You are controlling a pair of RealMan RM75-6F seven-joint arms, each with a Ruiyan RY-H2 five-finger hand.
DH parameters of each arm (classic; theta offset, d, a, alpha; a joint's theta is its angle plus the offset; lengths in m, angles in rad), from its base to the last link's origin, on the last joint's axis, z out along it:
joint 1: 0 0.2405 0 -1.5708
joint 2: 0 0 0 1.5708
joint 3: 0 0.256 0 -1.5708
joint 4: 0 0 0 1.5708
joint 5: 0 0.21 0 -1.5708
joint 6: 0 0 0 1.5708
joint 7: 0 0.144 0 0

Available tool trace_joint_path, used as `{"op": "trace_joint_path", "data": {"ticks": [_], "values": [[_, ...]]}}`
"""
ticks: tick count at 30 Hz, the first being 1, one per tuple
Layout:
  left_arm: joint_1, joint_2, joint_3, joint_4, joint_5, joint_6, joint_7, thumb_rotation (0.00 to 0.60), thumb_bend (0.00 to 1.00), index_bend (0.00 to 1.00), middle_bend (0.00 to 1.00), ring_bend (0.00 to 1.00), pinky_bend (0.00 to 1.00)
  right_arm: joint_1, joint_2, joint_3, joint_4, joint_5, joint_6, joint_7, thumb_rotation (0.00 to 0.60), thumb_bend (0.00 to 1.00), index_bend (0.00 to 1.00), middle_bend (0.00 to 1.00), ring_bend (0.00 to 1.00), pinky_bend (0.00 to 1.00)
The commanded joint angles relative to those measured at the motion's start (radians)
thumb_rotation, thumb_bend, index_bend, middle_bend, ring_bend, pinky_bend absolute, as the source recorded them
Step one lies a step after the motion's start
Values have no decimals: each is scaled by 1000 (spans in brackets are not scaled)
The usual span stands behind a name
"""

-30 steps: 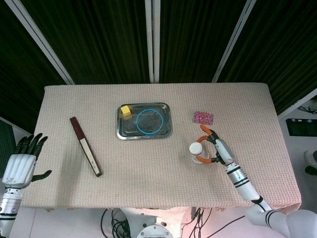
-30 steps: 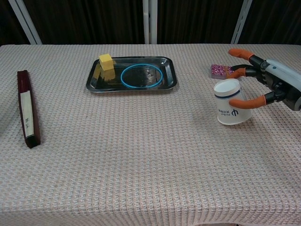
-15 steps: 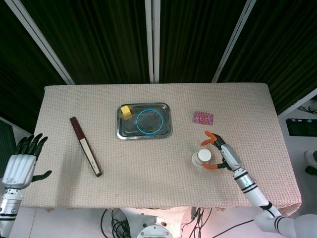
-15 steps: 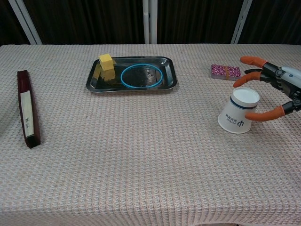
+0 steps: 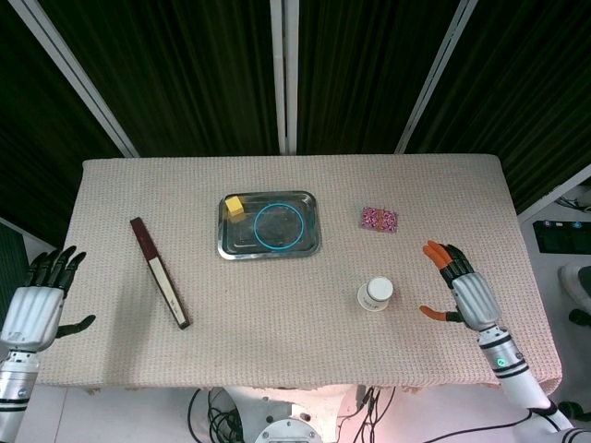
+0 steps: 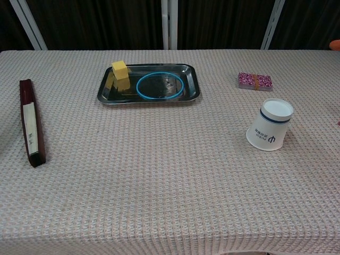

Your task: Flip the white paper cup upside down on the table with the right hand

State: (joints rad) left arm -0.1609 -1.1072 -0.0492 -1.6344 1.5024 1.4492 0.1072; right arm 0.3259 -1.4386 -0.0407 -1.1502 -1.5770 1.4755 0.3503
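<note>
Cup (image 6: 269,125) inverted; right hand (image 5: 466,292) barely in chest view.

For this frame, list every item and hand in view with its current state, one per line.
white paper cup: upside down on the table, free of both hands
right hand: open, holding nothing, right of the cup
left hand: open, at the table's left edge
metal tray: holds a yellow block and a blue ring
card pack: flat, behind the cup
dark case: lying flat
</note>
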Motion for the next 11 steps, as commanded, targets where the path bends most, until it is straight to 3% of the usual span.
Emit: {"op": "trace_joint_path", "data": {"ticks": [1,11], "values": [[2,2,1,3,6,5,-4,600,92,75,6,0,35,-173,207,24,-355,216,62,-511,600,0,0,0,0,0],[6,-2,-10,-3,-11,14,12,600,92,74,6,0,35,-200,190,60,-318,236,47,-509,600,0,0,0,0,0]]}}
